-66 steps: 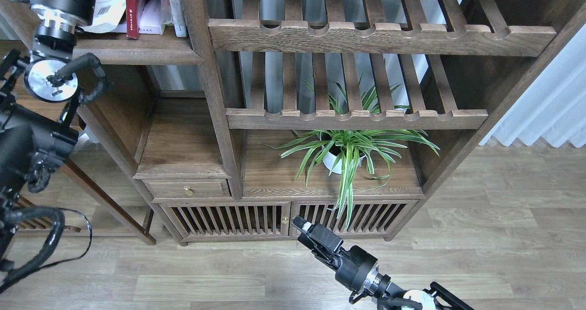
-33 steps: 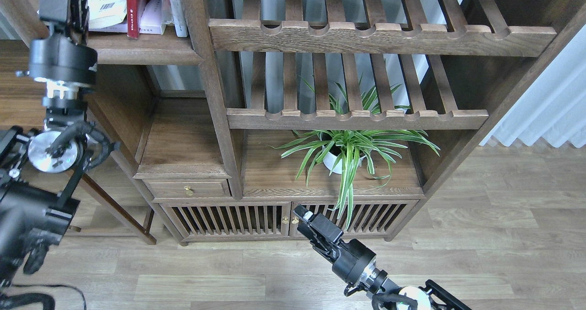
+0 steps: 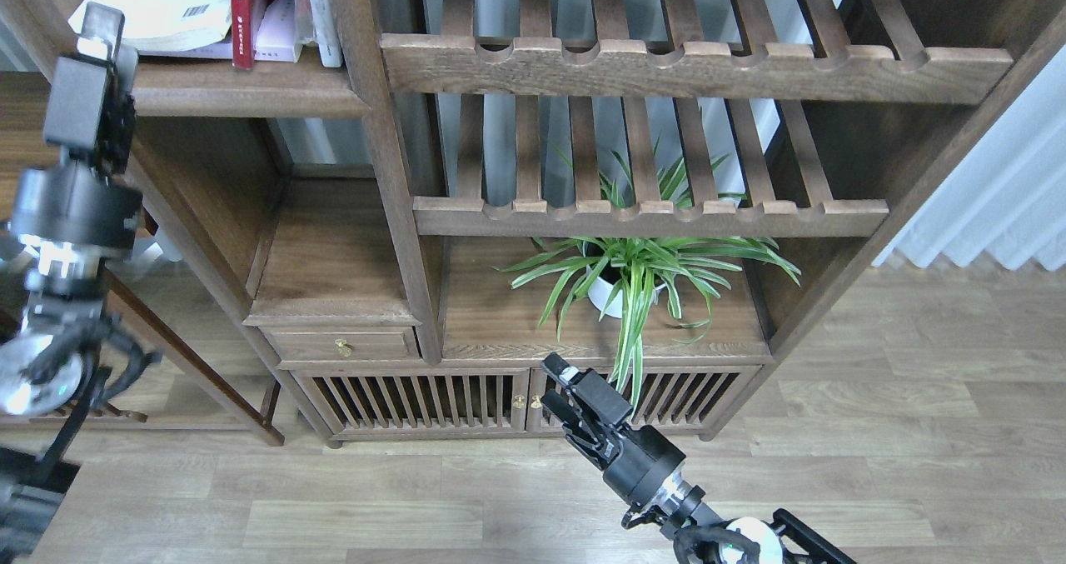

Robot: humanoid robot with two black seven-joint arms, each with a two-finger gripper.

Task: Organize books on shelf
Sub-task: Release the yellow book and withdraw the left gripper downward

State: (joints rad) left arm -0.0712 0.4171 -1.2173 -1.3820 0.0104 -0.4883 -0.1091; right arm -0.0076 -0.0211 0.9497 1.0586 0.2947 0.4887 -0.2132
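Observation:
The shelf (image 3: pixel 250 89) is the dark-brown board at the top left. A pale book (image 3: pixel 158 2) with a barcode lies on it, leaning out over its left end. To the right of that book a red book (image 3: pixel 241 14) stands upright, and a pale lavender book (image 3: pixel 275 37) rests against it. My left gripper (image 3: pixel 104 31) points up just below and left of the pale book, in front of the shelf edge, holding nothing; its fingers cannot be told apart. My right gripper (image 3: pixel 560 389) hangs low in front of the cabinet doors, open and empty.
White-spined books (image 3: pixel 318 10) stand against the bookcase post (image 3: pixel 391 181). Two slatted racks (image 3: pixel 666 68) fill the right bay above a potted spider plant (image 3: pixel 633 277). Below are a small drawer (image 3: pixel 341 343) and slatted cabinet doors (image 3: pixel 416 401). A side table's legs (image 3: pixel 191 372) stand at left.
My left arm has dropped and its gripper has come down off the shelf, leaving the pale book lying there. My right gripper has risen slightly toward the cabinet doors.

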